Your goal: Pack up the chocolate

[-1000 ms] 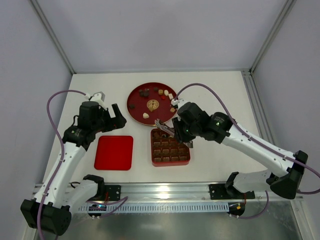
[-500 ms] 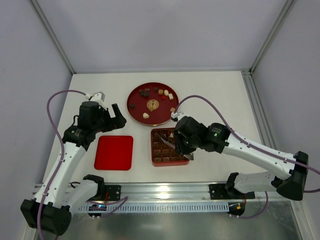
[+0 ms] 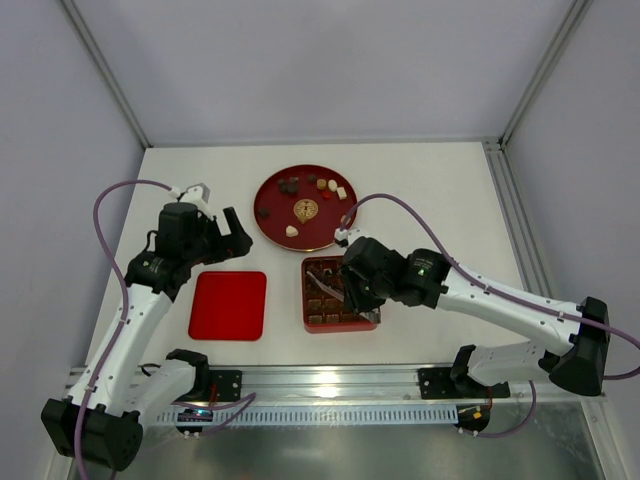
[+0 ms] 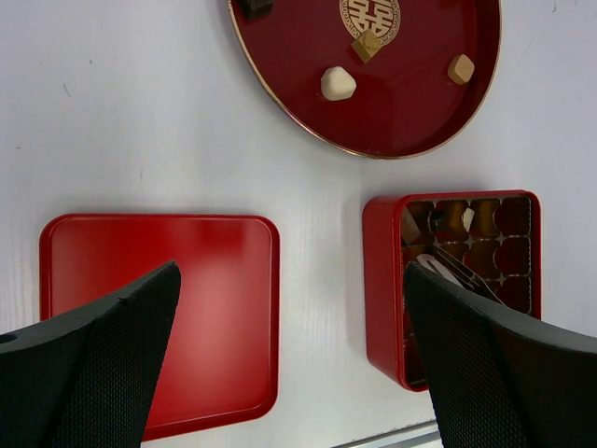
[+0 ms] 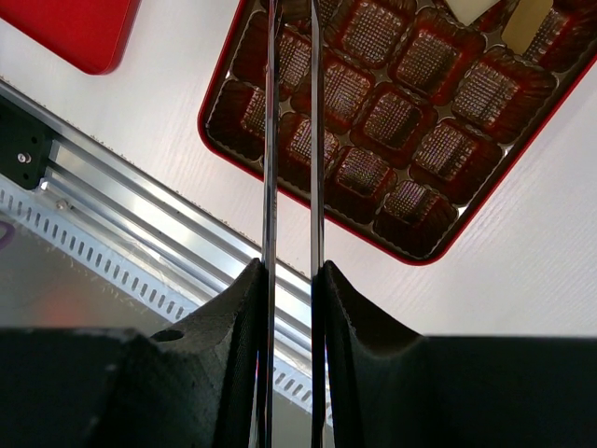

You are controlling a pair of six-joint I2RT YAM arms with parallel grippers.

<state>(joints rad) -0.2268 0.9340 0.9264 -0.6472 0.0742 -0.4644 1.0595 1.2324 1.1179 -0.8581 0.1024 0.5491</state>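
Several chocolate pieces, dark brown [image 3: 289,186], light brown and cream-white [image 3: 291,231], lie on a round red plate [image 3: 270,225]. The cream piece [image 4: 338,83] also shows in the left wrist view. The square red box [image 3: 372,322] with a brown grid stands in front of the plate. My right gripper [image 3: 352,287] is shut on metal tongs [image 5: 291,140] that reach over the box [image 5: 410,257]. The tong tips are out of the right wrist view. My left gripper [image 4: 289,373] is open and empty, above the table by the lid's far edge, left of the plate.
The flat red lid [image 3: 229,304] lies left of the box. A cream piece [image 5: 471,7] and a tan piece [image 5: 527,21] lie in the box's far compartments. The aluminium rail [image 3: 330,380] runs along the near edge.
My right arm has moved nearer and lower with the tongs, over the box. The left arm has not moved.
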